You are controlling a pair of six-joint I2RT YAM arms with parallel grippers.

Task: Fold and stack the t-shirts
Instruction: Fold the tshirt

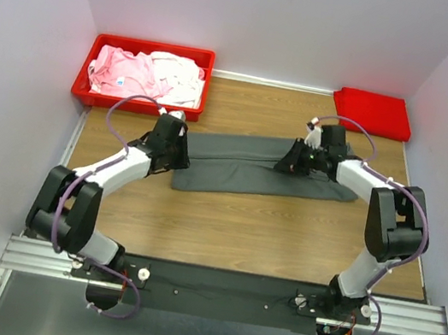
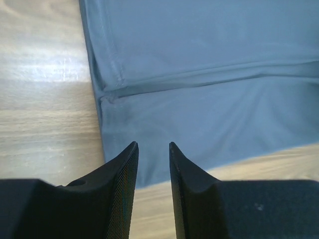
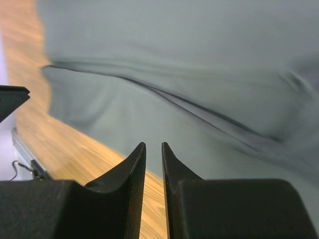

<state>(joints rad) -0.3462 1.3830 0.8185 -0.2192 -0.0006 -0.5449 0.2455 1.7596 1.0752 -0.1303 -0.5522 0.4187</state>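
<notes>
Wood table [image 1: 239,231] holds grey trousers [image 1: 241,169], red t-shirt [image 1: 372,113], bin [image 1: 135,106].

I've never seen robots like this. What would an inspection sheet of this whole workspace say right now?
Surface: wood-grain table.
Job's things: dark grey trousers folded lengthwise mid-table; red t-shirt folded, far right corner; pink and white shirts heaped in red bin.
Clutter: nothing seen.
Grippers: left gripper and right gripper slightly open, empty, over the grey trousers.
Cables: purple cables in loose loops.
Surroundings: pale walls on three sides.
</notes>
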